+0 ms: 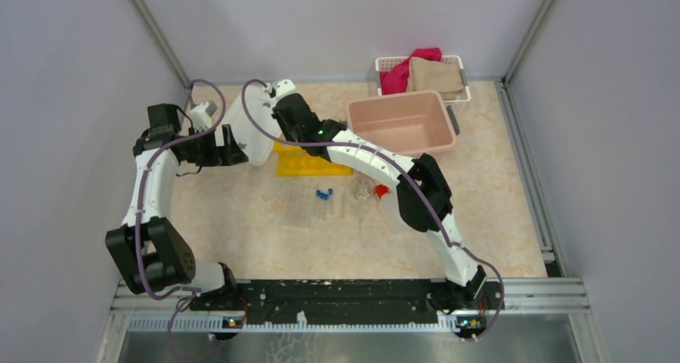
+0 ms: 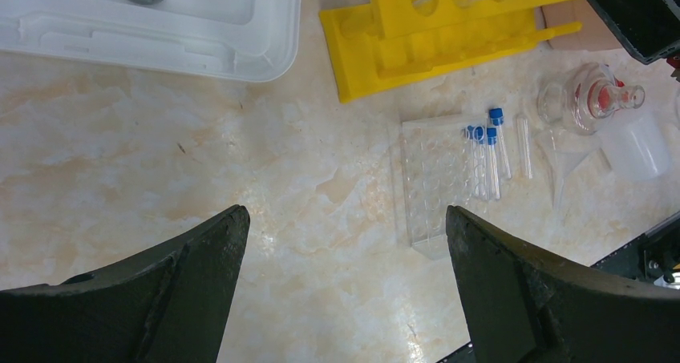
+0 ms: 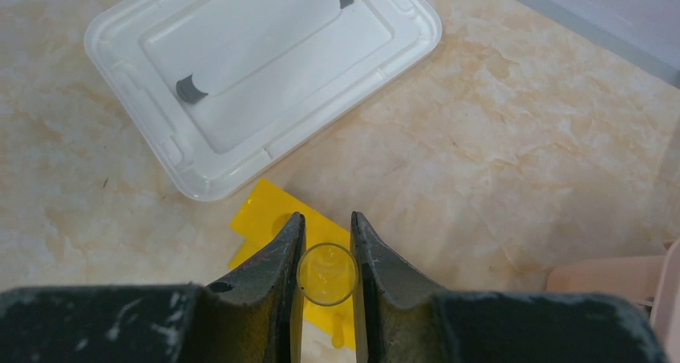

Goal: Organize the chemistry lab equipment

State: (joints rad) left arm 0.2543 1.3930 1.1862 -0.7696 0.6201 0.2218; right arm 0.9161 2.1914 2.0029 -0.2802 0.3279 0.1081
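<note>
My right gripper [image 3: 326, 255] is shut on a clear uncapped tube [image 3: 326, 275], seen end-on, held above the yellow tube rack [image 3: 265, 219]; in the top view it [image 1: 290, 131] hangs over the rack's [image 1: 313, 164] left end. My left gripper [image 2: 345, 219] is open and empty above bare table, left of the clear rack [image 2: 433, 179]. Beside that rack lie blue-capped tubes [image 2: 489, 151] and one uncapped tube [image 2: 523, 147]. The round flask [image 2: 581, 98], clear funnel [image 2: 561, 159] and white squeeze bottle [image 2: 637, 143] lie further right.
The white lid with grey handles [image 3: 257, 74] lies flat at the back left, next to the yellow rack. The pink tub [image 1: 401, 123] stands at the back right, with the white basket of cloths [image 1: 421, 74] behind it. Grey walls close in three sides.
</note>
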